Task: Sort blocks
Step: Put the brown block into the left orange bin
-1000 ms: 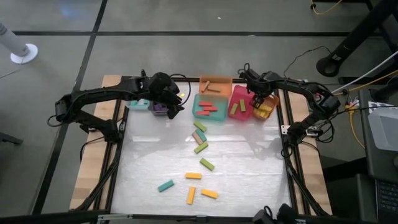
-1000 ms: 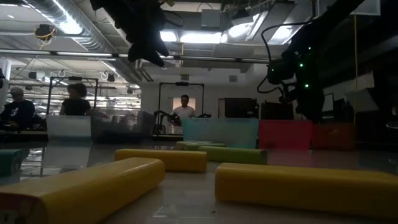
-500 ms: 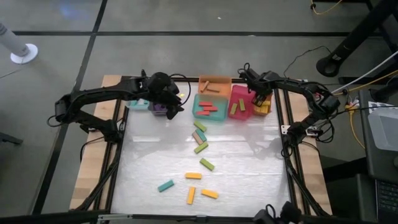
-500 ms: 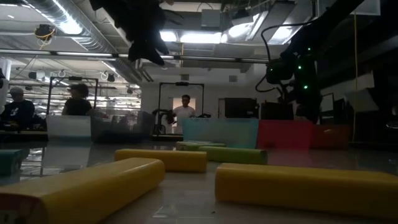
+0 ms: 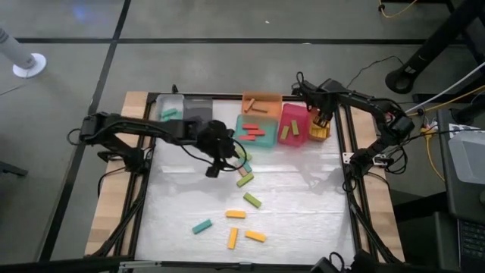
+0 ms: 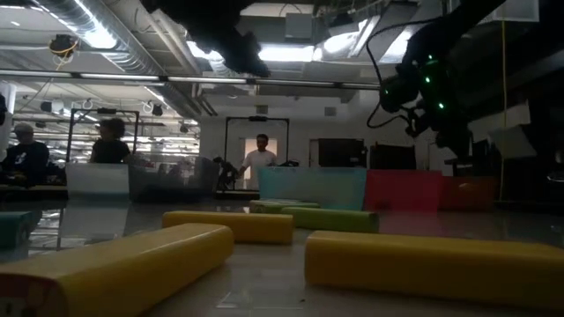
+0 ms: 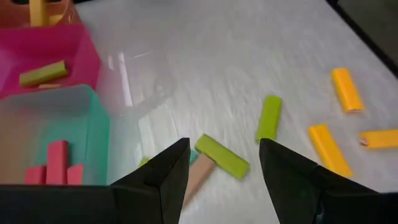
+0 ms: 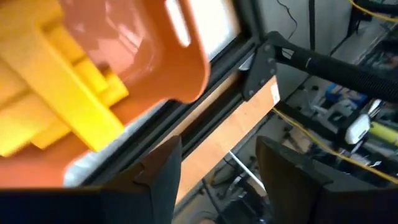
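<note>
Nearest to me on the pale surface (image 5: 182, 205) lie the loose blocks: a teal one (image 5: 201, 226), three yellow ones (image 5: 236, 214) (image 5: 233, 238) (image 5: 255, 236) clustered together, and an olive green one (image 5: 252, 200) a bit further in. Beyond these, more blocks bunch up near the middle, green (image 5: 245, 180) and tan among them, lying close against each other just below the bins. The left tool (image 5: 214, 168) hangs over this bunch with its jaws standing apart and nothing between them; from its own camera a green block (image 7: 222, 155) and a tan one (image 7: 199, 177) touching it show in the gap between the fingers (image 7: 163, 177). Along the far edge stands a row of bins side by side: a teal bin (image 5: 255, 133) with red blocks (image 5: 252, 133) in it, a pink bin (image 5: 292, 125) holding two green blocks (image 5: 286, 132), an orange bin (image 5: 262, 104) behind with brown blocks, and at the right end an orange bin with yellow blocks (image 5: 318, 132). Far left are a clear bin with teal blocks (image 5: 170, 114) and a grey bin (image 5: 197, 110). The right tool (image 5: 320, 118) hovers above the yellow-block bin, open and empty, its camera looking past the bin's rim (image 8: 155, 68) to the frame rail. Cables trail off the surface's right side. Farther back in the room, people (image 6: 261, 157) stand and sit. I can read no writing.
</note>
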Action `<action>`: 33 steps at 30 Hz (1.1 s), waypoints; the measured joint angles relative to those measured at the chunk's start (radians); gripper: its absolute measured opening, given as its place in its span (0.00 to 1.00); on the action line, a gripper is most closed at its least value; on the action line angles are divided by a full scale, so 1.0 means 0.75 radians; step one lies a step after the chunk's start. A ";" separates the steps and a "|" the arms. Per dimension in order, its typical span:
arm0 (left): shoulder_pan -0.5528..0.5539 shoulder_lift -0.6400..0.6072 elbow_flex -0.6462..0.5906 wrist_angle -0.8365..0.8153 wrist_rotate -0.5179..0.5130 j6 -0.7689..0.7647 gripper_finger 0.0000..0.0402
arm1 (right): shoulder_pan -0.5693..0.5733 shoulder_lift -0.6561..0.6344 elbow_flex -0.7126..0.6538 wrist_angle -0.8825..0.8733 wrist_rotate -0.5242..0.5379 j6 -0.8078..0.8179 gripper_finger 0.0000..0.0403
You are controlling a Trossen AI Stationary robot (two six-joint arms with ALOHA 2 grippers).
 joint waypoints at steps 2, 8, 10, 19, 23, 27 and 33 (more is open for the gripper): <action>-0.001 0.054 0.000 0.052 -0.006 0.015 0.45 | 0.000 0.000 0.063 -0.041 -0.018 0.057 0.51; 0.019 0.226 0.000 0.136 -0.012 0.015 0.45 | 0.000 -0.001 0.287 -0.125 -0.272 0.186 0.51; 0.022 0.283 0.000 0.139 -0.011 0.024 0.45 | 0.001 -0.001 0.360 -0.125 -0.414 0.219 0.51; 0.019 0.478 0.000 0.136 -0.013 0.237 0.45 | 0.034 -0.002 0.534 0.007 -0.898 0.315 0.51; 0.029 0.519 0.000 0.136 -0.017 0.272 0.45 | 0.113 -0.002 0.540 0.083 -0.938 0.315 0.51; 0.038 0.556 0.000 0.132 -0.028 0.293 0.45 | 0.234 -0.002 0.540 0.143 -0.954 0.315 0.51; 0.038 0.594 0.005 0.146 -0.038 0.337 0.45 | 0.449 -0.002 0.540 0.174 -0.956 0.315 0.51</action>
